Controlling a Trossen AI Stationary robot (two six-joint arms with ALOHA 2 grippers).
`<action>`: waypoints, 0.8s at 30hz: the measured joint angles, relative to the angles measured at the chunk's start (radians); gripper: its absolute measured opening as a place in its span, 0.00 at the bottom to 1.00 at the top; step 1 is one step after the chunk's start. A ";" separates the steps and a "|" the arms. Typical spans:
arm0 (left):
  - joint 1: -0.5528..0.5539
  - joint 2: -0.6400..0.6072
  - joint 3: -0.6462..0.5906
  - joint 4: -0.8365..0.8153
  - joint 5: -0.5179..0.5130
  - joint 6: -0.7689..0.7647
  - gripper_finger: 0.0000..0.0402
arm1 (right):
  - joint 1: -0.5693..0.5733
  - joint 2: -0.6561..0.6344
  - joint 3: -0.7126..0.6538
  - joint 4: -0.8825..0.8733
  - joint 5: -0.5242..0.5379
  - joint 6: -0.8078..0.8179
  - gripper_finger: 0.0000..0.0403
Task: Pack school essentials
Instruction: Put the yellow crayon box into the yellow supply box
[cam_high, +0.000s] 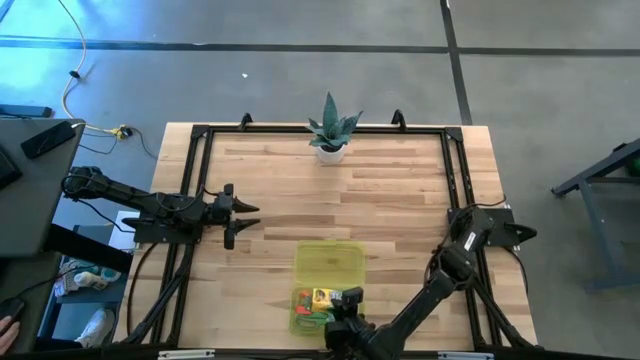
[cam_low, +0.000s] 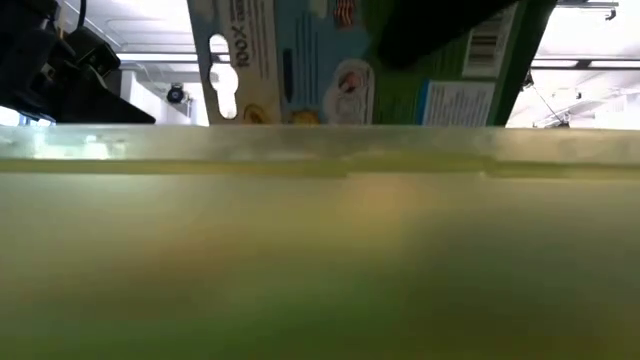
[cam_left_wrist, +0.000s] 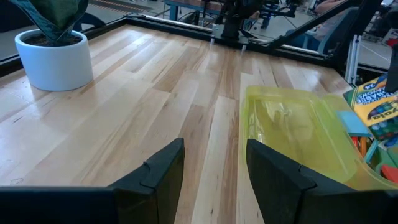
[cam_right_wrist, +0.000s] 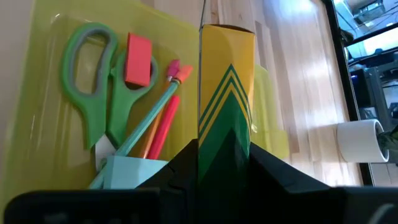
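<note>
Step in hand: loading the green-and-yellow cardboard crayon box (cam_right_wrist: 225, 93) into the translucent yellow-green plastic case (cam_high: 326, 262) at the near worktop (cam_high: 400, 190) edge.

Right end effector (cam_right_wrist: 224, 155) clamped on the crayon box, held upright just over the tray holding the green-handled scissors (cam_right_wrist: 93, 93), red eraser (cam_right_wrist: 138, 60), pencils (cam_right_wrist: 155, 118) and light-blue notepad (cam_right_wrist: 134, 171).

Next move, as judged: lower into the free side, then release without trapping the pencils.

Left end effector (cam_left_wrist: 214, 163) parked open, well apart, by the left rail. Potted plant (cam_high: 329, 132) at far edge.

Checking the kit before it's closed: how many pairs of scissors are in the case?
1. The green-handled scissors lie in the yellow-green case, beside the red eraser and pencils. More could hide under the crayon box.
</note>
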 joint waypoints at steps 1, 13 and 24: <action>0.000 0.000 0.000 0.000 0.000 0.000 0.40 | 0.000 0.003 0.000 0.000 0.002 0.002 0.22; 0.000 0.000 0.000 0.000 0.000 0.000 0.40 | -0.002 0.034 0.000 0.034 0.006 -0.001 0.30; 0.000 0.000 0.000 0.000 0.000 0.000 0.40 | -0.027 0.034 0.000 0.055 -0.119 0.005 0.51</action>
